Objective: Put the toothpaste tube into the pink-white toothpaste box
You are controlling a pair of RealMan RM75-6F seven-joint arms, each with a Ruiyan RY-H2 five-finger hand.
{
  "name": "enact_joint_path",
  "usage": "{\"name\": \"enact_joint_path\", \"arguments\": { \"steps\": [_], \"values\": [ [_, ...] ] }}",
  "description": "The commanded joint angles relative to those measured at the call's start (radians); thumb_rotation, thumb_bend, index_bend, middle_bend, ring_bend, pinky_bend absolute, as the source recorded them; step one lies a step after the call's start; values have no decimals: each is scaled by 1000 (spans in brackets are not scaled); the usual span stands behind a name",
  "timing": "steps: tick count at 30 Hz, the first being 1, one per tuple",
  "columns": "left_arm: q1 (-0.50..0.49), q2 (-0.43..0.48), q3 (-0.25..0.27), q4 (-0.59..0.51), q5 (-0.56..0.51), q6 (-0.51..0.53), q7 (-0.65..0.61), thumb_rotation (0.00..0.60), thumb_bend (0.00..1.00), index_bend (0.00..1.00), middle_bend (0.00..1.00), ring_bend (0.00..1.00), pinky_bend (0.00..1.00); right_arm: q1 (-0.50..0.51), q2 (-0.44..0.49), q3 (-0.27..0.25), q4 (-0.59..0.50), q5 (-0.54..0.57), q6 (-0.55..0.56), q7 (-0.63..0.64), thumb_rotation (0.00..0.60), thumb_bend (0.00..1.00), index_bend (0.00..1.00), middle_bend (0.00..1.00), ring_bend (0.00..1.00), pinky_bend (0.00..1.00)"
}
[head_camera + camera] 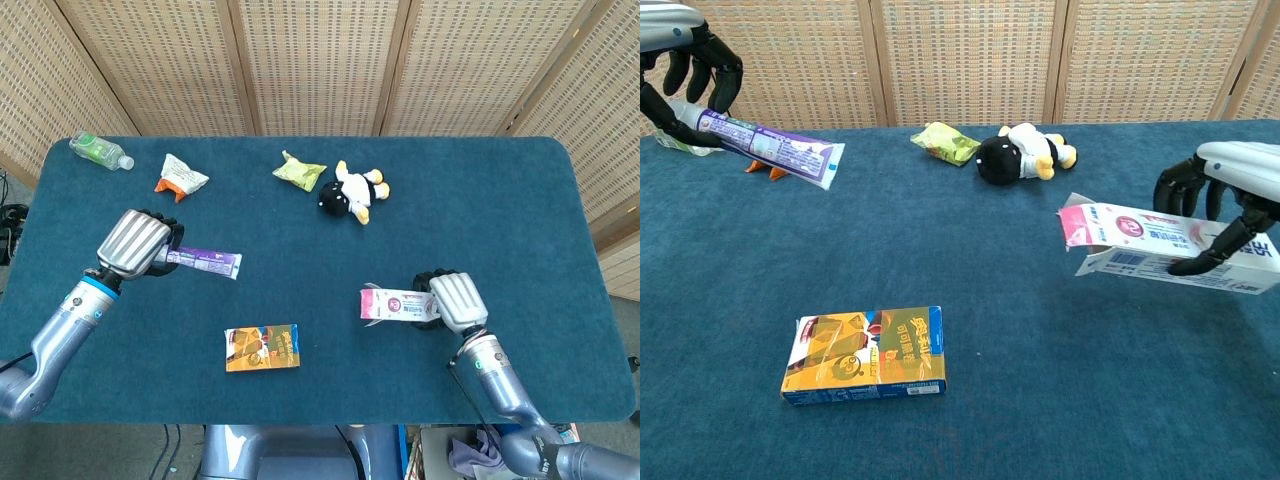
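Note:
My left hand (135, 245) grips the cap end of the purple-white toothpaste tube (205, 262), which sticks out to the right, lifted above the table. In the chest view the same hand (692, 75) holds the tube (770, 147) slanting down to the right. My right hand (452, 298) holds the pink-white toothpaste box (392, 306) at the right side of the table. The chest view shows that hand (1225, 195) wrapped around the box (1145, 240), whose open flap end points left toward the tube. The tube and the box are well apart.
An orange-yellow carton (262, 348) lies flat near the front between my hands. A black-white plush toy (352, 192), a green snack bag (300, 172), a white-orange packet (180, 175) and a clear bottle (100, 152) lie along the far side of the blue table (480, 200).

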Motion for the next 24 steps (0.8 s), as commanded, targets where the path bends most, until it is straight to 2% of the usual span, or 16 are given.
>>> {"name": "enact_joint_path", "arguments": {
  "steps": [1,10,18,24],
  "values": [
    [-17,21,-8,-68,5,-15,16,600,288,792,670,557,576,28,0,22,-51,23,-8,-51,600,0,568,516,420,448],
    [-51,21,-21,-206,-39,-52,93,600,288,792,670,557,576,83,-37,57,-113,104,-14,-176,600,0,572,516,420,448],
    [-60,2,-14,-259,-99,-51,187,600,288,792,670,558,577,125,-80,80,-111,179,-11,-246,600,0,572,517,420,448],
    [-62,-17,-6,-262,-138,-43,225,600,288,792,670,558,578,142,-96,77,-112,207,8,-277,600,0,572,516,420,448]
  ]
}}
